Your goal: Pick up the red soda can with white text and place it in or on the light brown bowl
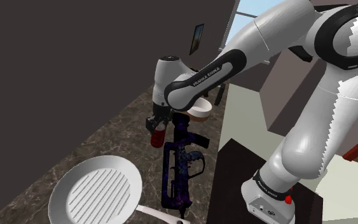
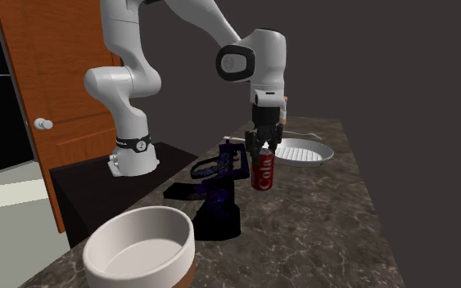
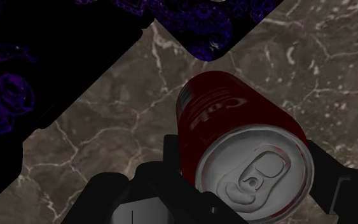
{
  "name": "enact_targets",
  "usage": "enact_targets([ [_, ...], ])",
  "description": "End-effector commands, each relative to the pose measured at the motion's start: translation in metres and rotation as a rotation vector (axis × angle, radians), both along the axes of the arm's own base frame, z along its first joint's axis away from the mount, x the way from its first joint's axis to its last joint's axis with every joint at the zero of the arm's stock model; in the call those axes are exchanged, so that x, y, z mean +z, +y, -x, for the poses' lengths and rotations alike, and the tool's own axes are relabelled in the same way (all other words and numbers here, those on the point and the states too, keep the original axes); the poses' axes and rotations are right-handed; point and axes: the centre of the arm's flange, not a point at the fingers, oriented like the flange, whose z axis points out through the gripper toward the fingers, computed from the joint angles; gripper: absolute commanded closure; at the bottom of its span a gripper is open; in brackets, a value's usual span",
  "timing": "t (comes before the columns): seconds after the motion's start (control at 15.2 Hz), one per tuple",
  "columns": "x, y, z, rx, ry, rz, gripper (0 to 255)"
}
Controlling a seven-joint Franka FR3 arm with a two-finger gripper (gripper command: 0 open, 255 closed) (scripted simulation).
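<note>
Red soda can [image 2: 262,173], clamped in the gripper [image 2: 263,152] beside the purple rifle [image 2: 219,186]; the rifle may be struck by a low carry

On the counter [image 2: 335,214], a gun-shaped object [image 2: 217,193] lies between bowl [image 2: 181,235] and pan [image 2: 302,152], can [image 2: 262,173] beside it.

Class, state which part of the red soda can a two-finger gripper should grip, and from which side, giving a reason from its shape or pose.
Grip the red soda can across its round side wall just below the lid, coming from above: it is upright, lid up, and the gripper clasps it there.
</note>
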Motion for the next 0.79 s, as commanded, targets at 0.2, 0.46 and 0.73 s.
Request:
enact_targets([
  [0.2, 0.023, 0.000, 0.000, 0.000, 0.000, 0.000, 255],
  [0.46, 0.044, 0.000, 0.000, 0.000, 0.000, 0.000, 255],
  [0.73, 0.066, 0.000, 0.000, 0.000, 0.000, 0.000, 255],
])
